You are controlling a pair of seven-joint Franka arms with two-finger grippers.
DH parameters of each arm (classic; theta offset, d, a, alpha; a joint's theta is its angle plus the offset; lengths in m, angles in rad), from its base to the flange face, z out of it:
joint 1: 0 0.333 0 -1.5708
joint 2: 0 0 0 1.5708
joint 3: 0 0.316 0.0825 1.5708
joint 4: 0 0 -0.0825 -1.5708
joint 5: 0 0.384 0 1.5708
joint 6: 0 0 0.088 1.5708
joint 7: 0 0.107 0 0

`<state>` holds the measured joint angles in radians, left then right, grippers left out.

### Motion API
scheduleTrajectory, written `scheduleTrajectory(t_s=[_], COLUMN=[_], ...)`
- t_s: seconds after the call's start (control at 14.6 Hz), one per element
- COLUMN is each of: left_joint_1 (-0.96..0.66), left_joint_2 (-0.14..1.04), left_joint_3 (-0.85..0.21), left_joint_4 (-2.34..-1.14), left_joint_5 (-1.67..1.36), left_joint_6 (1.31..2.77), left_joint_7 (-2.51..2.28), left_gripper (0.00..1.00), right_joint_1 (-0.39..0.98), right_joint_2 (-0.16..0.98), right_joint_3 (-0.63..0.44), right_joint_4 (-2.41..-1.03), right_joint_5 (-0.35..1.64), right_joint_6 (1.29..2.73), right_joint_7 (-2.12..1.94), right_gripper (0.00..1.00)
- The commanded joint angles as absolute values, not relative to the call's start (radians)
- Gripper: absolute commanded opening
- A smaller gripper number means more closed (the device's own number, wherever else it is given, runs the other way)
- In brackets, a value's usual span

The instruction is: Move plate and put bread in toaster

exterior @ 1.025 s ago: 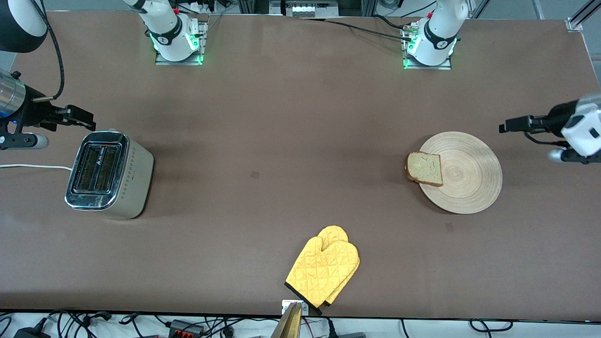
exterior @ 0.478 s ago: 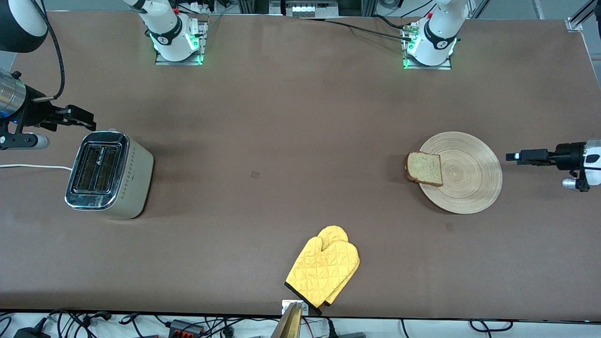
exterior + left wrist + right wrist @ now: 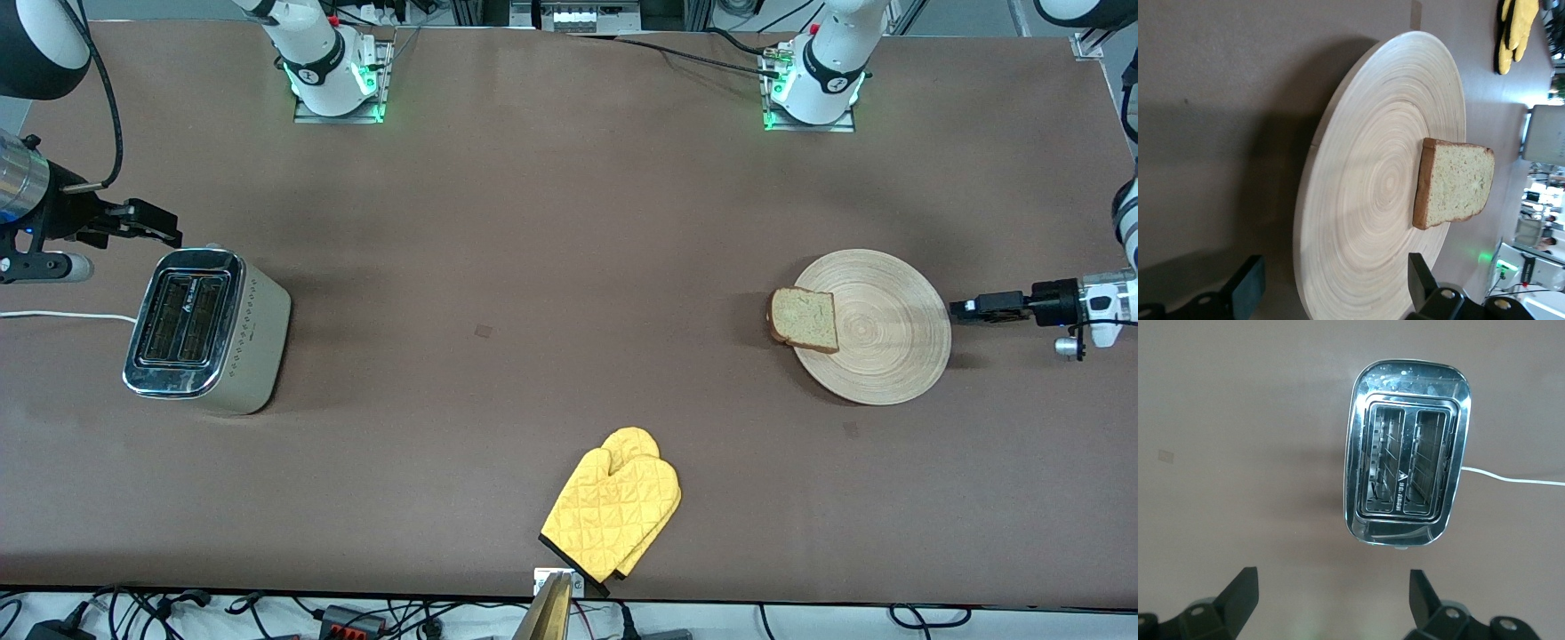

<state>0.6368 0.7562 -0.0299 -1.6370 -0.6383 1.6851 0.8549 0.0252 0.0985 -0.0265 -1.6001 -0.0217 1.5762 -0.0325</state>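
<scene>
1. We see the plate [image 3: 873, 326] lying flat on the table [image 3: 533, 267] toward the left arm's end, with the bread [image 3: 805, 319] resting on the plate's edge that faces the toaster, its crust hanging slightly over the rim.

2. The toaster [image 3: 206, 331] stands at the right arm's end of the table, well apart from the plate. Both slots face up and look empty in the right wrist view, so nothing has gone in yet.

3. Our left hand [image 3: 960, 308] sits low, just beside the plate's rim on the side away from the bread. In the left wrist view its fingers [image 3: 1248, 293] are spread apart with the plate's edge between them, but not closed on it (whether they touch it we cannot tell).

4. Our right hand [image 3: 169, 233] hovers by the toaster's end nearest the robots' bases, fingers [image 3: 1238, 593] spread apart and holding nothing. This arm waits.

5. A yellow oven mitt [image 3: 613, 511] lies near the table edge closest to the front camera, between the two ends, and seems to play no part.

6. By our judgement the task has barely begun: the plate is not gripped, let alone moved, and the bread has not been lifted. What remains is closing on the rim, shifting the plate, then picking up the slice and dropping it into a slot.
</scene>
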Motion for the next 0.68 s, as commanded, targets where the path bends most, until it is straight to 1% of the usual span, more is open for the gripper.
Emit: scheduleTrajectory(t_s=[0.0,0.14,0.21,0.27,0.62], left_joint_1=[0.643,0.643,0.64,0.64,0.632], left_joint_2=[0.808,0.822,0.822,0.824,0.815], left_joint_3=[-0.038,-0.038,-0.038,-0.038,-0.057], left_joint_4=[-1.608,-1.608,-1.608,-1.608,-1.606], left_joint_5=[-0.675,-0.673,-0.672,-0.672,-0.675], left_joint_6=[1.672,1.671,1.671,1.671,1.655], left_joint_7=[0.891,0.888,0.887,0.885,0.85], left_gripper=[0.54,0.17,0.05,0.01,0.01], right_joint_1=[0.026,0.022,0.018,0.018,0.023], right_joint_2=[0.095,0.097,0.097,0.097,0.103], right_joint_3=[-0.021,-0.023,-0.023,-0.025,-0.023], right_joint_4=[-1.592,-1.592,-1.592,-1.592,-1.578], right_joint_5=[-0.025,-0.023,-0.023,-0.023,-0.023], right_joint_6=[1.566,1.566,1.566,1.566,1.568], right_joint_7=[-0.023,-0.032,-0.034,-0.035,-0.038], right_gripper=[1.0,1.0,1.0,1.0,1.0])
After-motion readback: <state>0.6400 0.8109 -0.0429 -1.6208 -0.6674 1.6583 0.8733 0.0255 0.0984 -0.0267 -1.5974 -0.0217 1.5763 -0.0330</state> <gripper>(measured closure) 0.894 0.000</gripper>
